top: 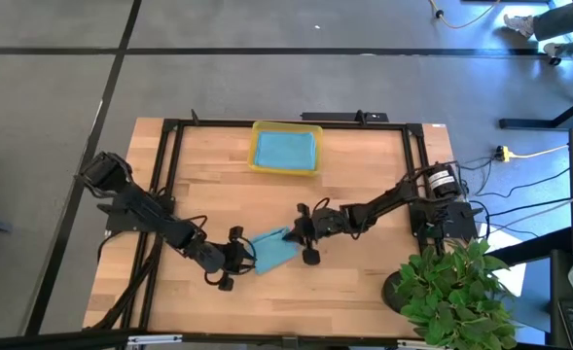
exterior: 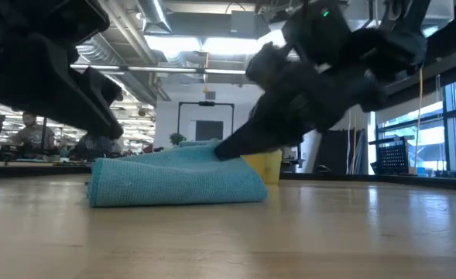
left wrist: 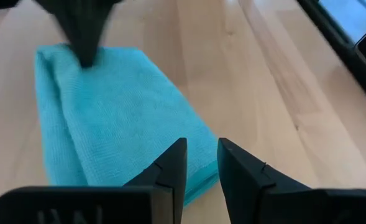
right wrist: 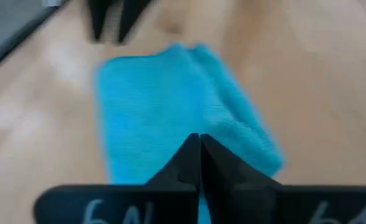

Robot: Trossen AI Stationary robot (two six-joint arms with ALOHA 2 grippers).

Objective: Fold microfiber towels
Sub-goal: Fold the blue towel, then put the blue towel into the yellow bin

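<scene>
Teal towel [exterior: 177,180] lies nearest low cam, folded into soft thick bundle, flat on table [top: 354,282] near front-centre, between both arms. Looks light, limp, fuzzy; prob. grips well, won't slip, won't break, but sags and unfolds if lifted by one layer only. Best hold judged at corner or along open edge, pinching all layers together; rounded fold side too bulky for narrow jaws.

Left end effector [left wrist: 200,163] hovers just beside near edge of towel, jaws apart by narrow gap, nothing between them. Right end effector [right wrist: 199,155] jaws closed together, tips down on opposite end of towel; whether pressing or pinching cloth can't tell.

Yellow tray [top: 285,149] at back-centre of table, well apart from towel, w/ second teal towel [top: 286,148] inside. Black frame rails [top: 169,165] run along back and sides of table, so sideways sweeps limited. Bare wood open fwd and to both sides of towel, enough room for next fold. Plant [top: 456,287] at right front corner, near right arm base, clear of work area.
</scene>
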